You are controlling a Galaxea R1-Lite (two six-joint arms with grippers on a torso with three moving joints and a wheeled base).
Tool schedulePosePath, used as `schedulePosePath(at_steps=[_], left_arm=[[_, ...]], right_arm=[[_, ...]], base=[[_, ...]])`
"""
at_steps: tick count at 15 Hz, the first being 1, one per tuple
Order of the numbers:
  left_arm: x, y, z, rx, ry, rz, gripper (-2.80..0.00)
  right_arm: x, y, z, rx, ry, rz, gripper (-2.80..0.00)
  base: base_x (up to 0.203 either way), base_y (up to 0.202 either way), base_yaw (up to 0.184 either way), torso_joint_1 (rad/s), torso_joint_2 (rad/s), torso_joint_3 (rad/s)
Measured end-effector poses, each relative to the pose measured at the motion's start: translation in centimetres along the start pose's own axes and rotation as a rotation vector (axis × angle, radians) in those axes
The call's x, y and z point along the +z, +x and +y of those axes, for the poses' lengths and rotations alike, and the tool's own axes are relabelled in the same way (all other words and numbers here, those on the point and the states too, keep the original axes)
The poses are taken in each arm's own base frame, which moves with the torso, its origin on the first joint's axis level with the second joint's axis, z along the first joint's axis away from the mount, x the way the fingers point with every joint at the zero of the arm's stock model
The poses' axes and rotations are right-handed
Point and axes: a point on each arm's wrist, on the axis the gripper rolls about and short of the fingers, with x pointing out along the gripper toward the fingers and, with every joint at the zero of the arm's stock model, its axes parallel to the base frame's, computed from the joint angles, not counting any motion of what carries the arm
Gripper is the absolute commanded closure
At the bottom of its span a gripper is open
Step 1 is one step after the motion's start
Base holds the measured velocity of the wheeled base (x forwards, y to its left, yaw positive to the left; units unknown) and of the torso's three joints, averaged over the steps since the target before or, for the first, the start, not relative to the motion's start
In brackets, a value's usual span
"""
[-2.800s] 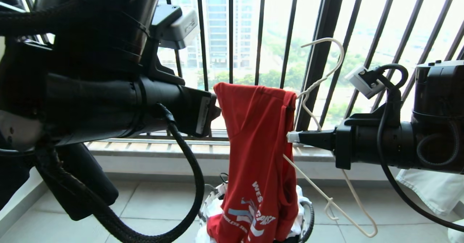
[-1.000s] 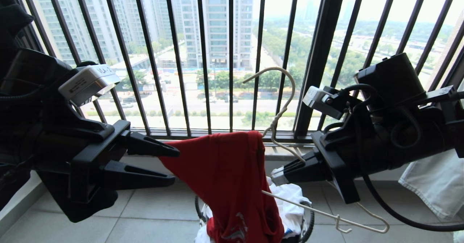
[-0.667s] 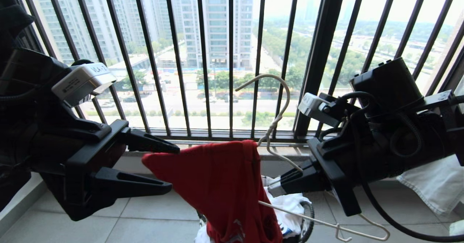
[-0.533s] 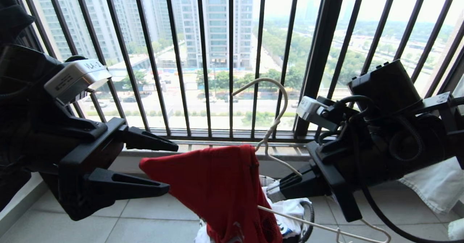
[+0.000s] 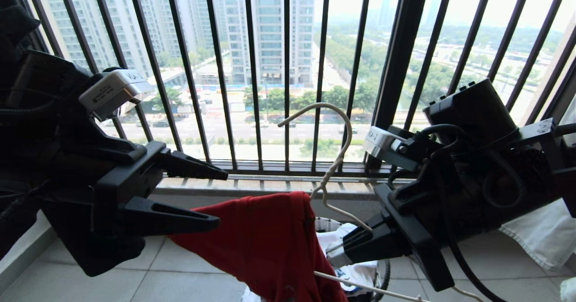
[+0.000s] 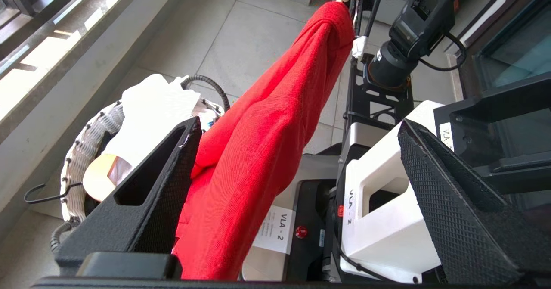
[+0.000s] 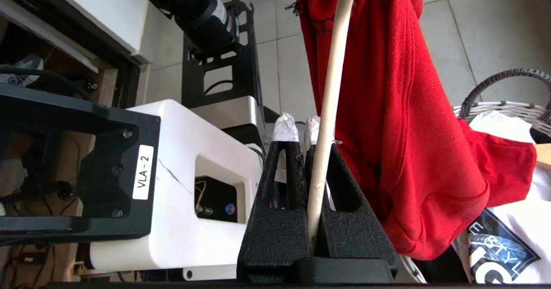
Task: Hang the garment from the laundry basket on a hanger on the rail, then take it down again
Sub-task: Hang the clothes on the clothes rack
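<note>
Right gripper point(image 5: 335, 254) pinched tight on the cream hanger point(image 5: 335, 158), gripping the wire below the hook so the hook stands up, free toward the window railing point(image 5: 252, 68); the right wrist view shows the hanger shaft point(image 7: 327, 108) squeezed between both fingers. Red garment point(image 5: 270, 243) is draped over the hanger's left end, bunched at the shoulder and trailing down into the laundry basket point(image 6: 86, 147), which sits on the tiled floor point(image 5: 189, 266) directly under it. Left gripper point(image 5: 220, 198) spread wide, holding nothing; one finger point(image 6: 163, 181) lies against the red cloth and the other stands well apart, so the shirt hangs off the hanger alone. Likely the left side let go to take a new hold while the right arm keeps the hanger over the basket: reads as the hanging half of the task, garment on its way onto the hanger. White clothing point(image 6: 146, 116) and a black printed tee point(image 7: 495, 241) already lie in the basket. Rail not in view. Risk: shirt is on only one end of the hanger, so it could slide off. Pale cloth point(image 5: 540, 234) hangs at right, not involved.
</note>
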Motion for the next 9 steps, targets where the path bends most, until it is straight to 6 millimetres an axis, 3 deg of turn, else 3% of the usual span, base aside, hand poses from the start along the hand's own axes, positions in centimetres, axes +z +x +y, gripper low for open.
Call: schedulePosePath(at_steps=[9], left_arm=[[-0.1, 2.4, 2.3, -0.062, -0.032, 0.024, -2.8]], right_arm=[[0.2, -0.1, -0.6, -0.002, -0.001, -0.017, 0.0]], base=[[0.0, 0.0, 0.0, 0.0, 0.0, 0.0]])
